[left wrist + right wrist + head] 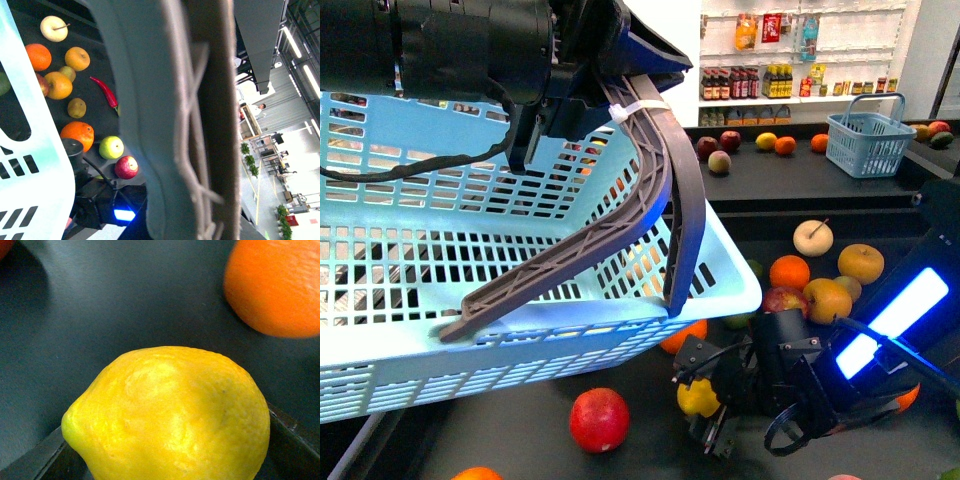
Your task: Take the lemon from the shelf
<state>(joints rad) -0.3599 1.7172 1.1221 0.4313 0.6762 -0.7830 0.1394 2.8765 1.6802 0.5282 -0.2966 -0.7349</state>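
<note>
Bright yellow lemon (170,415), matte black shelf (125,300), pale blue slotted basket (570,330).

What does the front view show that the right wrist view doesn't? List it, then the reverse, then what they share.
Front view only: the light blue basket carried at the left arm, the right gripper seen from outside, and the far white shelves with bottles. Right wrist view only: the dimpled skin and pointed end of the lemon up close. Both: the lemon, seemingly held between the gripper's fingers, over the black tray of the shelf.
</note>
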